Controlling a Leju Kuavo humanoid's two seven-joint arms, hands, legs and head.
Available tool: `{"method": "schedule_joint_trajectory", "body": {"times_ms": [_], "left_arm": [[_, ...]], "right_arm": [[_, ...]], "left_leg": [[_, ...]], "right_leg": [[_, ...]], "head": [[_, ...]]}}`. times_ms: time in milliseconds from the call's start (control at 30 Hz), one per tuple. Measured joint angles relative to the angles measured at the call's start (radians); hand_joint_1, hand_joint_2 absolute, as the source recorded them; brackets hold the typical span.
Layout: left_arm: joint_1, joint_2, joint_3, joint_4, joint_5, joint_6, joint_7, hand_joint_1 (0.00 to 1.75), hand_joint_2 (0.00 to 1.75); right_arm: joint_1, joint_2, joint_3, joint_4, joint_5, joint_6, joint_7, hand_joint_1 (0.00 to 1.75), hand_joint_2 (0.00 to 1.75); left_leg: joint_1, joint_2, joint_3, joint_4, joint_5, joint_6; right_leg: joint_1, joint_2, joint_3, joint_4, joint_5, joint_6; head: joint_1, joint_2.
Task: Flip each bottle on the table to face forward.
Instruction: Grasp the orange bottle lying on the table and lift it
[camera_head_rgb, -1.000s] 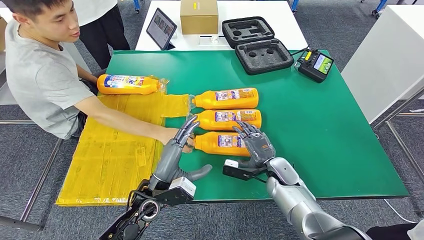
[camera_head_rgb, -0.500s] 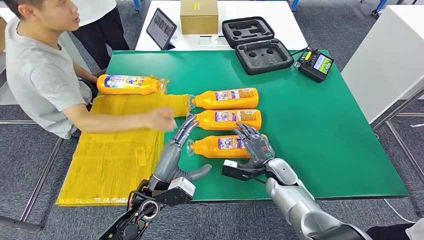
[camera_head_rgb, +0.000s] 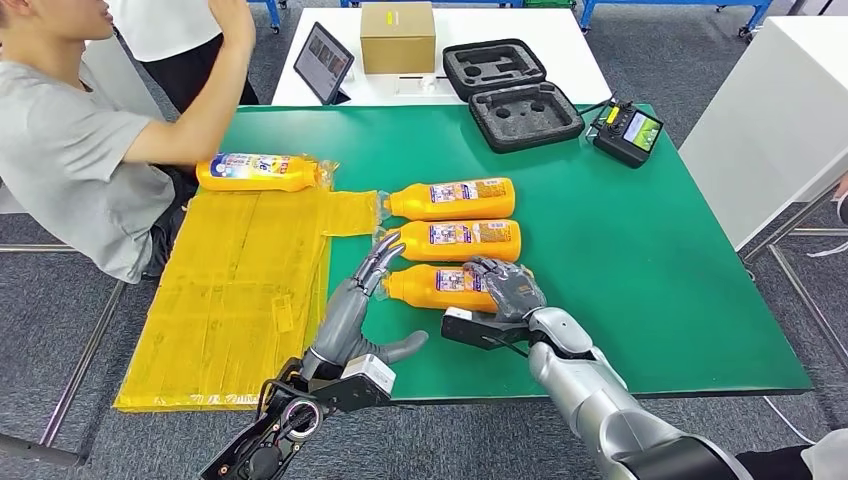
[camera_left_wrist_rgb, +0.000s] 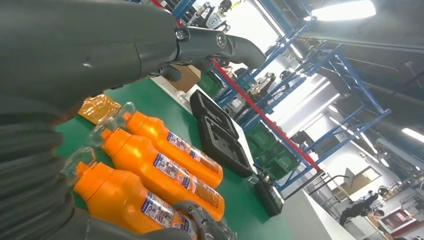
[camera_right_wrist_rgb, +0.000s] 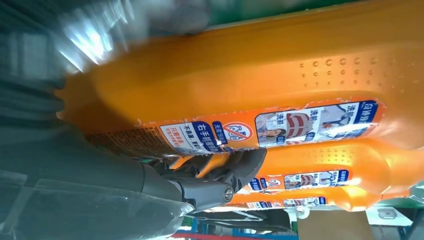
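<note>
Three orange bottles lie on their sides in a row on the green table (camera_head_rgb: 650, 260), caps toward my left, labels up. Nearest bottle (camera_head_rgb: 440, 287): my right hand (camera_head_rgb: 507, 290) is draped over its base end, fingers curled onto the body; the right wrist view shows it pressed close against the orange plastic and label. Can't tell if it's a full grip or just resting on top. Middle bottle (camera_head_rgb: 455, 239) lies just beyond it, far bottle (camera_head_rgb: 450, 198) beyond that, the three near each other and roughly parallel.

My left hand (camera_head_rgb: 355, 305) stands upright just off the nearest bottle's cap end, fingers straight and apart, thumb out to the side, holding nothing, not touching the bottle.

A fourth bottle (camera_head_rgb: 255, 171) lies well apart just beyond the yellow plastic sheet (camera_head_rgb: 230, 290) at the table's left side, next to a person in a grey shirt (camera_head_rgb: 70, 160) with one arm raised.

Far edge: open black foam case (camera_head_rgb: 512, 92), handheld controller (camera_head_rgb: 627, 131). On the white table behind: cardboard box (camera_head_rgb: 397, 36), tablet (camera_head_rgb: 324, 59).
</note>
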Motion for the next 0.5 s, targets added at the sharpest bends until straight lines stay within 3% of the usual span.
{"method": "schedule_joint_trajectory", "body": {"times_ms": [333, 500], "left_arm": [[0.0, 0.0, 0.0, 0.006, 0.001, 0.0, 0.001, 0.0, 1.75], [0.0, 0.0, 0.0, 0.007, 0.0, 0.001, 0.001, 0.0, 1.75]], "right_arm": [[-0.007, -0.005, 0.0, 0.011, 0.012, 0.028, 0.025, 1.65, 1.75], [-0.007, -0.004, -0.001, 0.014, 0.013, 0.032, 0.031, 1.75, 1.75]], "left_leg": [[0.0, 0.0, 0.001, 0.0, 0.001, 0.001], [0.0, 0.0, 0.001, 0.0, 0.001, 0.001]], "right_leg": [[0.0, 0.0, 0.002, 0.0, 0.0, 0.0], [0.0, 0.0, 0.002, 0.0, 0.0, 0.0]], "head": [[0.0, 0.0], [0.0, 0.0]]}}
